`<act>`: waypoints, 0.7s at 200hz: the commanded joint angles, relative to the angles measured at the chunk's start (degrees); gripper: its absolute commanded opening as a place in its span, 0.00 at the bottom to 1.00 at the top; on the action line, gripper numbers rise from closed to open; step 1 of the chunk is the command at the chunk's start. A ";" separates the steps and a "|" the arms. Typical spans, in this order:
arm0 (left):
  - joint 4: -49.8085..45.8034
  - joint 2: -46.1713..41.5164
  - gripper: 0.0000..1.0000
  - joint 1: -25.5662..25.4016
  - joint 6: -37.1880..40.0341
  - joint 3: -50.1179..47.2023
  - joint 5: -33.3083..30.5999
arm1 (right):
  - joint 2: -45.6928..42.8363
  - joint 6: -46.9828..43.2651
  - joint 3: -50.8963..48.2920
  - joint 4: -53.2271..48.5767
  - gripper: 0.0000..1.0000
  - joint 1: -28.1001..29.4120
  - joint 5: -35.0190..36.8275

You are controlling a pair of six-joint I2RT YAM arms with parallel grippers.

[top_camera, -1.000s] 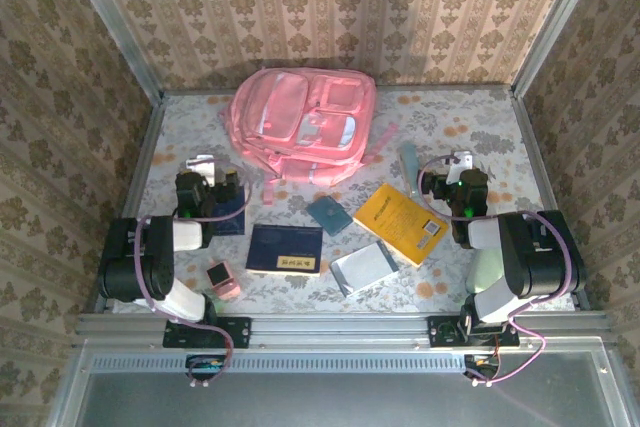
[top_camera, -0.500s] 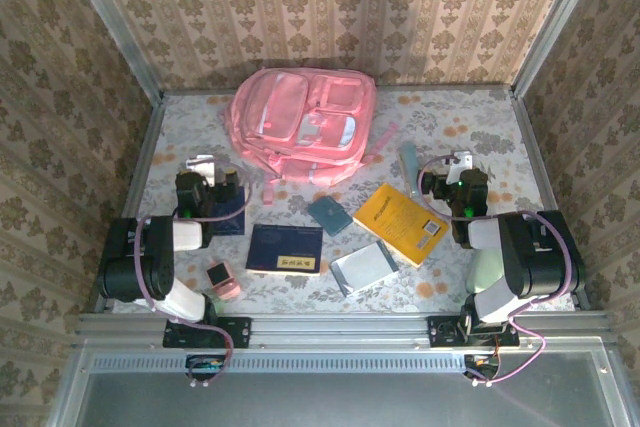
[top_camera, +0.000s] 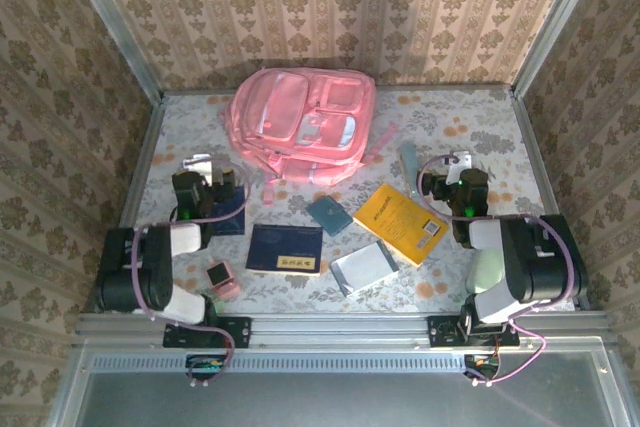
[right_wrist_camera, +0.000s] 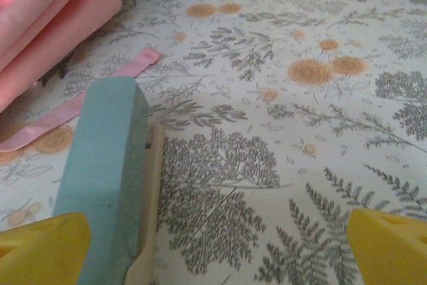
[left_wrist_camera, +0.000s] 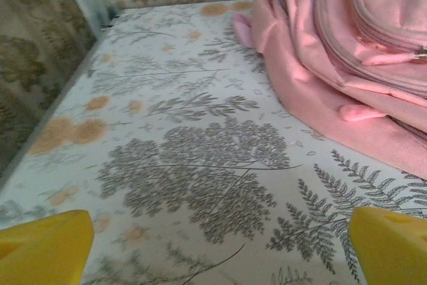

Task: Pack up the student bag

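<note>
The student bag (top_camera: 300, 122), a large pink backpack with pale panels, lies flat at the back centre of the table. My left gripper (top_camera: 203, 169) hovers low to the bag's front left, open and empty. In the left wrist view its yellow fingertips (left_wrist_camera: 47, 248) stand wide apart over the bare cloth, with the bag (left_wrist_camera: 347, 51) ahead to the right. My right gripper (top_camera: 458, 167) is open to the right of the bag. In its wrist view a teal block (right_wrist_camera: 107, 178) lies just inside the left fingertip (right_wrist_camera: 40, 248), untouched, and the bag (right_wrist_camera: 47, 25) is at the far left.
Between the arms lie a dark blue book (top_camera: 285, 249), a yellow book (top_camera: 400, 222), a small teal booklet (top_camera: 329, 214) and a grey notebook (top_camera: 364, 267). Another dark book (top_camera: 230, 212) lies by the left arm and a small pink item (top_camera: 222, 277) near its base. A pink strap (right_wrist_camera: 73, 115) trails from the bag.
The left arm has shifted slightly to the left. The right arm and all objects are as before.
</note>
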 commanded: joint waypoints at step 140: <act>-69.47 -6.98 1.00 -16.08 -17.93 54.95 -17.53 | -32.58 8.35 43.04 -66.08 0.97 33.63 15.88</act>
